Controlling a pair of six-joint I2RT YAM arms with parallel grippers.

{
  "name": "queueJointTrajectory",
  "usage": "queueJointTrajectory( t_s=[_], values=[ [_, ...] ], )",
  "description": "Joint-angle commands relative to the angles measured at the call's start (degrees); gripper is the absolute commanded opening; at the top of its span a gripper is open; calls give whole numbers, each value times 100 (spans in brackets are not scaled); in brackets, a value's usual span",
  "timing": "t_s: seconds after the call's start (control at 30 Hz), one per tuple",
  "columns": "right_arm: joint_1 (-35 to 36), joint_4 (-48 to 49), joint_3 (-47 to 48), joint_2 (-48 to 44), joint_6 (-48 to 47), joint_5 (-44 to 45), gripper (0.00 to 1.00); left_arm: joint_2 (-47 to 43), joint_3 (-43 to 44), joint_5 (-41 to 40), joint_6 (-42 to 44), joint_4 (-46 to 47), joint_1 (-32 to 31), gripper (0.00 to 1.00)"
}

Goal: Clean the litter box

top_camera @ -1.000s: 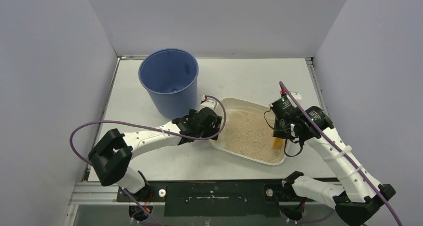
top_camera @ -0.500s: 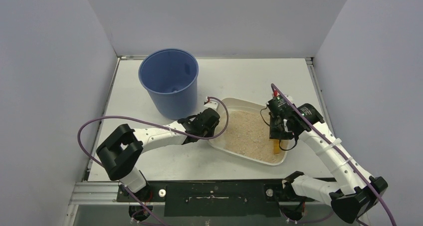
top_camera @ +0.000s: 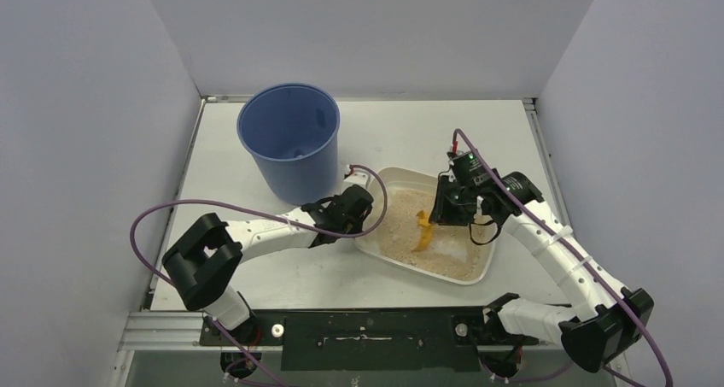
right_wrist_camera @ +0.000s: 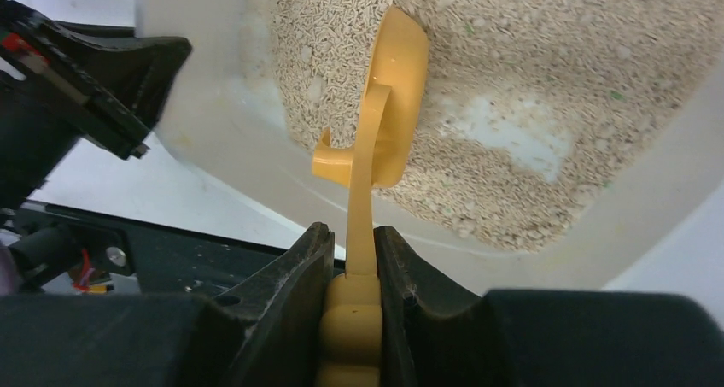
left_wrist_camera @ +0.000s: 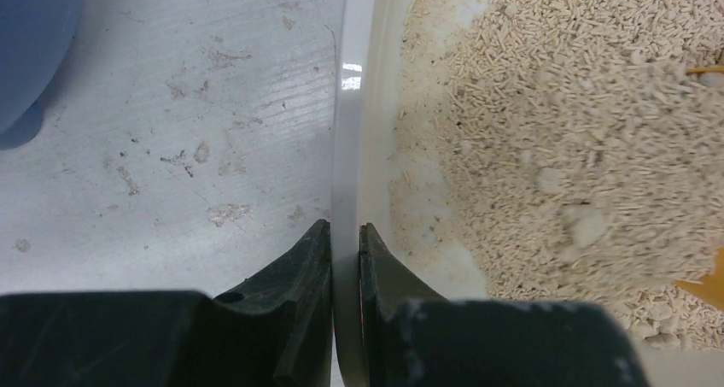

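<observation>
The white litter box (top_camera: pixel 410 176) holds tan granules and sits mid-table. My left gripper (top_camera: pixel 363 225) is shut on its left rim (left_wrist_camera: pixel 346 105), one finger outside the wall and one inside, seen in the left wrist view as my left gripper (left_wrist_camera: pixel 345 227). A yellow scoop (top_camera: pixel 421 230) has its head down in the granules near the box's middle. My right gripper (top_camera: pixel 440 216) is shut on its handle. In the right wrist view the scoop (right_wrist_camera: pixel 394 88) stands edge-on above my right gripper (right_wrist_camera: pixel 353 229).
A tall blue bucket (top_camera: pixel 290 139) stands just behind and left of the box, its base showing as the bucket (left_wrist_camera: pixel 34 45). A bare white patch (right_wrist_camera: pixel 521 139) shows in the granules to the scoop's right. Enclosure walls ring the table on three sides.
My left gripper has closed onto the box's left rim. My right arm has swept the scoop from the box's near right corner toward the middle, leaving a bare patch.
</observation>
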Motion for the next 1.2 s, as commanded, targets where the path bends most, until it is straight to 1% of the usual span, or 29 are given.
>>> queueJointTrajectory(
  t_s=[0.0, 0.17, 0.3, 0.6, 0.8, 0.97, 1.07, 1.17],
  values=[
    [-33, 780, 302, 96, 180, -465, 0, -377, 39, 64, 166, 240, -64, 0],
    [-148, 456, 627, 44, -50, 74, 0, -556, 50, -7, 232, 234, -71, 0],
    [-262, -36, 646, -36, -275, 405, 0, -646, 86, -77, 277, 200, -73, 0],
    [-546, -463, 48, -566, -444, 336, 0, -807, 190, -199, 348, 135, -93, 0],
    [-949, -341, -542, -993, -453, -186, 0, -939, 265, -279, 433, 88, -141, 0],
    [-1584, 41, -1108, -1218, -623, -1134, 0, -1063, 333, -465, 534, -22, -230, 0],
    [-2067, 249, -1498, -1320, -757, -1922, 0, -1145, 397, -642, 596, -171, -248, 0],
    [-2146, 457, -1741, -1470, -603, -2222, 0, -1280, 439, -758, 685, -236, -258, 0]
  ],
)
